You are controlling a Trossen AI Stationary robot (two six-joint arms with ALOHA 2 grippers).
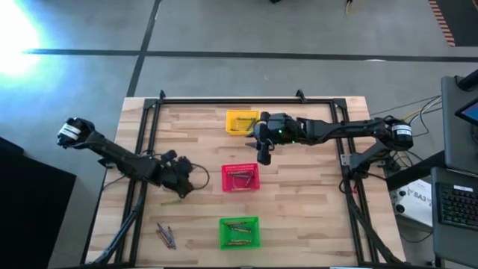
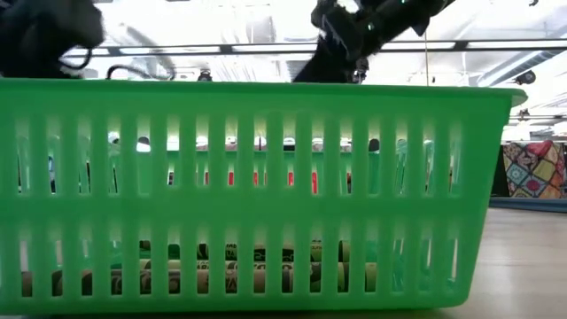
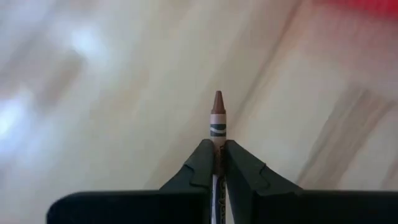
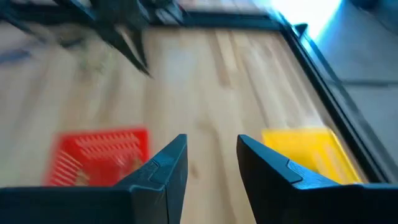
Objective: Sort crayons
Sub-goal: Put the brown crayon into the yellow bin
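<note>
Left gripper (image 3: 217,163) — clamped on a reddish-brown crayon (image 3: 217,115), held above the table (image 1: 314,217) left of the red basket (image 1: 240,178). Right gripper (image 4: 211,158) — fingers apart, nothing held, positioned between the yellow basket (image 1: 240,121) and the red one.

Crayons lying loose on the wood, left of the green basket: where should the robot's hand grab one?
Pinch one of the loose crayons across its thin middle, coming straight down from above. They lie flat on the table, close side by side, so the outermost one is probably easiest.
</note>
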